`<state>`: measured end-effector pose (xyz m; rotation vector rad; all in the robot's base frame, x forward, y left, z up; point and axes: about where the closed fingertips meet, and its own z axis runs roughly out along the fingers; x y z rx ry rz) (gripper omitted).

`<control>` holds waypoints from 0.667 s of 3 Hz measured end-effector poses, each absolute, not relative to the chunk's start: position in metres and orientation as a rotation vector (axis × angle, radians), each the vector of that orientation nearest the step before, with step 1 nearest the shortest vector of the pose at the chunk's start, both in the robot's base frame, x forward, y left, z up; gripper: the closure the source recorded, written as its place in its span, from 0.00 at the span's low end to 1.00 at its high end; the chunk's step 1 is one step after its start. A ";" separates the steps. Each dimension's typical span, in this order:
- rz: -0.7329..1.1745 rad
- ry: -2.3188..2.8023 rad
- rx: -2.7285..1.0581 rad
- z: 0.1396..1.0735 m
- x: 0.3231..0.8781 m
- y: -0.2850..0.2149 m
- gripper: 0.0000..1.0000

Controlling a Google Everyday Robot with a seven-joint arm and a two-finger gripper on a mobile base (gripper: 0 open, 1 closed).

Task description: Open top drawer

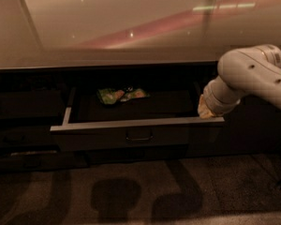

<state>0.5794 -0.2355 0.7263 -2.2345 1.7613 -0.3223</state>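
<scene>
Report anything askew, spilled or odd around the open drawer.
Nothing looks spilled or damaged. The top drawer sits pulled out and level, with a crumpled green packet lying toward its back. One oddity: the gripper is at the right end of the drawer front as seen here, not at the central handle.

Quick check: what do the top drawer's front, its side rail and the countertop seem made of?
Top drawer front: dark matte panel, probably painted wood or laminate; no glare. Side rail: pale, likely metal, catching light. Countertop: glossy, maybe polished stone or laminate; mirrors ceiling lights. Gripper sits at the drawer's right front corner.
</scene>
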 end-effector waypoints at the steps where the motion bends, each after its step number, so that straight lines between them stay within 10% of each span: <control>1: -0.329 1.767 -2.298 0.717 0.596 -0.211 1.00; 2: -0.344 1.679 -2.439 0.693 0.600 -0.156 1.00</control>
